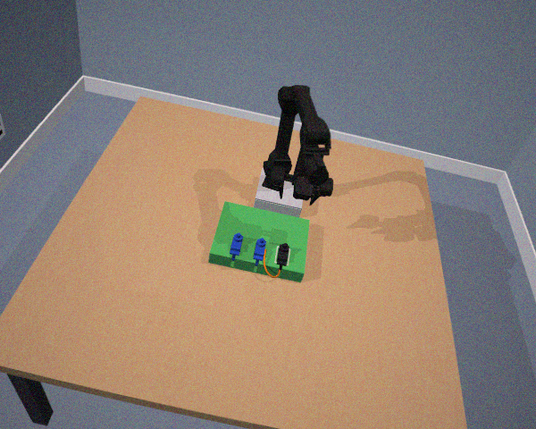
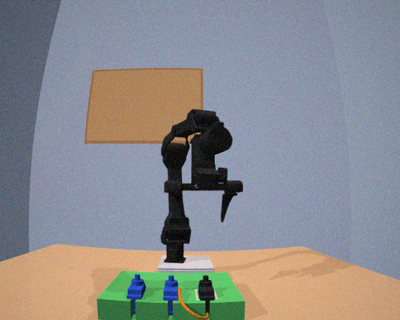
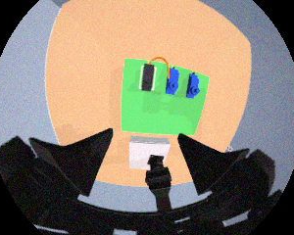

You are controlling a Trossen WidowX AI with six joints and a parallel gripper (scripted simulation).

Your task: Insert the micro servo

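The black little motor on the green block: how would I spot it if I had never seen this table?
Find the green block on the tan table, in front of the robot's base. Three small motors stand along its near edge; the black motor is the only one not blue, with an orange cable looping beside it.

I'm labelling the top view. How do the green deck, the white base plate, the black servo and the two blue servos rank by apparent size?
Largest to smallest:
1. Green deck
2. White base plate, partly hidden by the arm
3. Black servo and the two blue servos: these look alike, so no ranking among them.
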